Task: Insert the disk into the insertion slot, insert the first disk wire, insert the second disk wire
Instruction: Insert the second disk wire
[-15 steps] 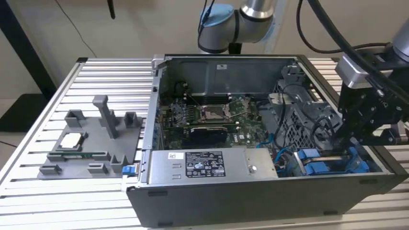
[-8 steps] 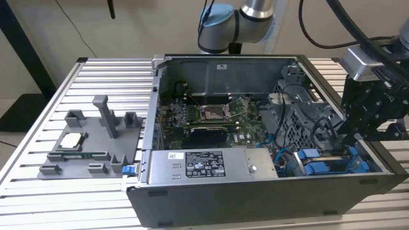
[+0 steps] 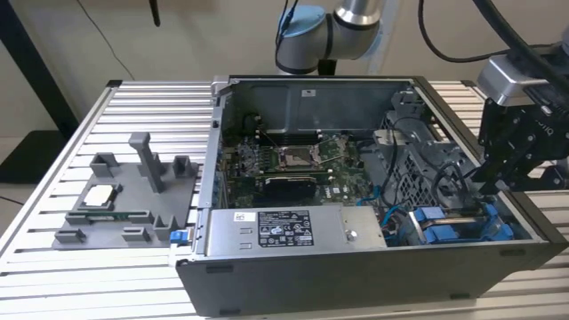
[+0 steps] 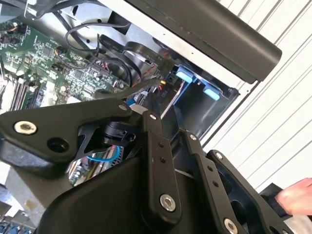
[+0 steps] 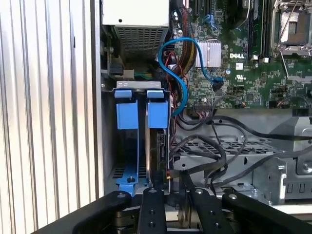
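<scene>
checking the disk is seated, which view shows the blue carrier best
The first wrist view: it looks straight at the blue carrier in the insertion slot. The exterior view catches the carrier obliquely; the second wrist view, two blue tabs.

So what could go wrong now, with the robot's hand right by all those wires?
Two things, maybe. The gripper sits low beside the insertion slot, among loose black cables, so it might snag or tug one. Also, the blue cable loops close past the disk's blue carrier, so a sideways slip could catch it or bump the motherboard.
</scene>
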